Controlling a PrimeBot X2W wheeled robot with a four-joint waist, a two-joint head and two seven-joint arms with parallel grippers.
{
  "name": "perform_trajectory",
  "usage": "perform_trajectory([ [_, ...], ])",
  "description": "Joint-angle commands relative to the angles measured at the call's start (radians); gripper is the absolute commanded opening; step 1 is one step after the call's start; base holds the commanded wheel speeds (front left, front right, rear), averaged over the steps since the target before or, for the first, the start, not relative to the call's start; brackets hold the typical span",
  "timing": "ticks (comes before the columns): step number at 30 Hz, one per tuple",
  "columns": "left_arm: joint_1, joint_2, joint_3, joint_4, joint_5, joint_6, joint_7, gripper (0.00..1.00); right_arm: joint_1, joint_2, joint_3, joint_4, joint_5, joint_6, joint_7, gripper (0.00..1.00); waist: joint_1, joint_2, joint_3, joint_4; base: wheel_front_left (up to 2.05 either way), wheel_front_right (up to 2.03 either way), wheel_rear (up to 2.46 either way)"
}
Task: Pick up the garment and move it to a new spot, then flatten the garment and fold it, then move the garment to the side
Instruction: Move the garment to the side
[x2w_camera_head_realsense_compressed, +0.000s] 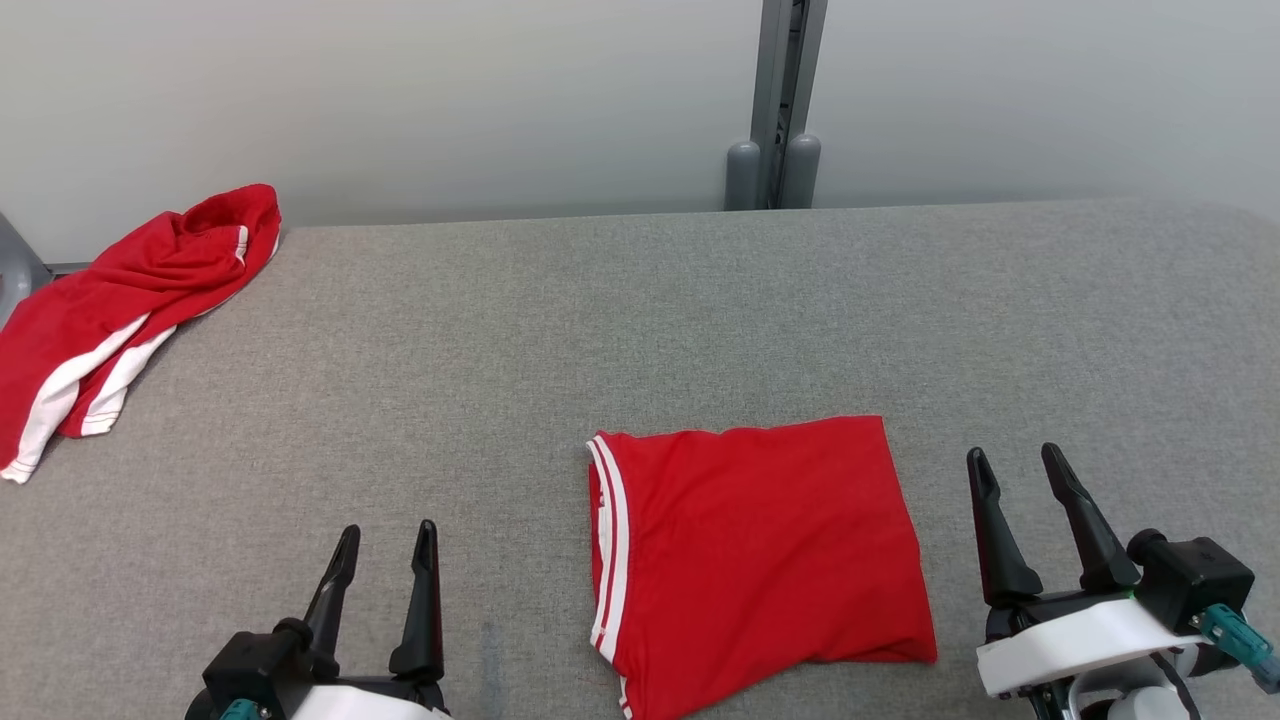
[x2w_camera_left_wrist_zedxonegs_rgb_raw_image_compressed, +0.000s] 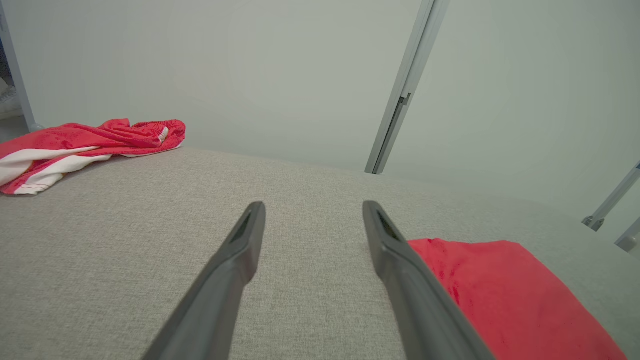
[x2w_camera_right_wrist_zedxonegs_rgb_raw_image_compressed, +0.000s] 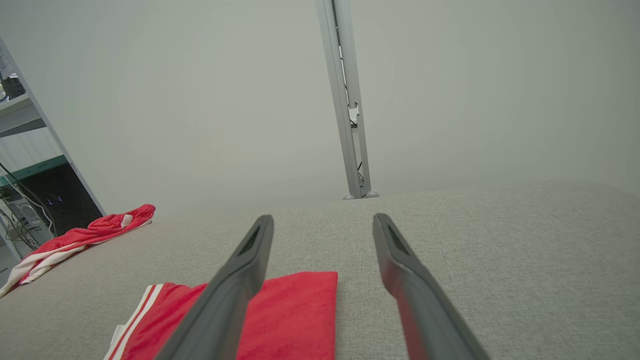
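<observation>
Folded red garment (x2w_camera_head_realsense_compressed: 760, 550) btwn L pincer (x2w_camera_head_realsense_compressed: 388, 532) & R pincer (x2w_camera_head_realsense_compressed: 1015, 455), both agape, empty

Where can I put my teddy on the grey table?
Bare table runs behind the folded garment to the wall and across the far right. Crowded: the far left corner with the crumpled garment, and the near edge between left gripper and right gripper.

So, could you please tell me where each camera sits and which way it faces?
Head view: on the head, looking forward and down at the grey surface; left claw lower left, right claw lower right, both open.
Left wrist view: on the left wrist, along its fingers towards the wall.
Right wrist view: on the right wrist, along its fingers towards the post.
Wrist views share: folded red garment, crumpled red garment.
</observation>
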Motion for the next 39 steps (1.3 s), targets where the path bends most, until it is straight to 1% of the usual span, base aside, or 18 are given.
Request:
perform_trajectory([
  [1, 0.011, 0.004, 0.003, 0.0, 0.008, -0.005, -0.005, 1.0, 0.01, -0.005, 0.0, 0.0, -0.005, 0.0, 0.0, 1.0, 0.0, -0.0001, 0.0, 0.0, 0.0, 0.0, 0.0],
  [6, 0.009, 0.002, 0.003, -0.001, 0.01, -0.005, -0.005, 1.0, 0.005, -0.005, 0.004, 0.011, -0.009, 0.0, 0.0, 1.0, 0.0, -0.0001, 0.003, 0.001, 0.0, 0.0, 0.0],
  [9, 0.004, 0.002, 0.002, 0.001, 0.01, -0.007, -0.005, 1.0, -0.029, -0.005, 0.0, 0.031, -0.044, 0.0, 0.005, 1.0, 0.0, -0.0001, 0.006, 0.003, 0.0, 0.0, 0.0],
  [11, -0.001, 0.001, -0.001, 0.002, 0.009, -0.006, -0.005, 1.0, -0.052, -0.007, -0.015, 0.044, -0.083, 0.0, 0.037, 1.0, 0.0, -0.0001, 0.008, 0.006, 0.0, 0.0, 0.0],
  [12, -0.003, 0.001, -0.001, 0.002, 0.009, -0.006, -0.005, 1.0, -0.061, -0.016, -0.021, 0.051, -0.086, 0.0, 0.07, 1.0, 0.0, -0.0001, 0.009, 0.008, 0.0, 0.0, 0.0],
  [14, -0.007, 0.001, -0.001, 0.003, 0.008, -0.006, -0.005, 1.0, -0.084, -0.053, -0.015, 0.064, -0.071, 0.0, 0.146, 1.0, 0.0, -0.0001, 0.012, 0.012, 0.0, 0.0, 0.0],
  [15, -0.007, 0.001, -0.001, 0.003, 0.008, -0.006, -0.005, 1.0, -0.084, -0.053, -0.015, 0.064, -0.071, 0.0, 0.146, 1.0, 0.0, -0.0001, 0.012, 0.012, 0.0, 0.0, 0.0],
  [16, -0.011, 0.0, 0.0, 0.004, 0.008, -0.007, -0.005, 1.0, -0.11, -0.1, 0.002, 0.07, -0.048, 0.0, 0.229, 1.0, 0.0, -0.0001, 0.017, 0.015, 0.0, 0.0, 0.0],
  [17, -0.014, 0.0, 0.0, 0.004, 0.008, -0.008, -0.005, 1.0, -0.121, -0.123, 0.014, 0.073, -0.033, 0.0, 0.269, 1.0, 0.0, -0.0001, 0.02, 0.018, 0.0, 0.0, 0.0],
  [20, -0.023, -0.001, 0.001, 0.007, 0.005, -0.011, -0.005, 1.0, -0.147, -0.181, 0.052, 0.087, 0.034, 0.0, 0.383, 1.0, 0.0, -0.0001, 0.029, 0.025, 0.0, 0.0, 0.0],
  [23, -0.033, -0.002, -0.001, 0.007, 0.005, -0.011, -0.005, 1.0, -0.174, -0.226, 0.107, 0.107, 0.108, 0.0, 0.48, 1.0, 0.0, -0.0001, 0.043, 0.033, 0.0, 0.0, 0.0],
  [26, -0.041, -0.003, -0.002, 0.009, 0.005, -0.013, -0.005, 1.0, -0.197, -0.242, 0.158, 0.135, 0.183, 0.0, 0.547, 1.0, 0.0, -0.0001, 0.059, 0.045, 0.0, 0.0, 0.0],
  [29, -0.052, -0.004, -0.003, 0.009, 0.005, -0.012, -0.005, 1.0, -0.224, -0.244, 0.19, 0.168, 0.255, 0.0, 0.588, 1.0, 0.0, -0.0001, 0.075, 0.056, 0.0, 0.0, 0.0],
  [39, -0.079, -0.006, -0.008, 0.014, 0.012, -0.022, -0.005, 1.0, -0.327, -0.258, 0.285, 0.308, 0.36, 0.0, 0.651, 1.0, 0.0, -0.0001, 0.126, 0.097, 0.0, 0.0, 0.0],
])
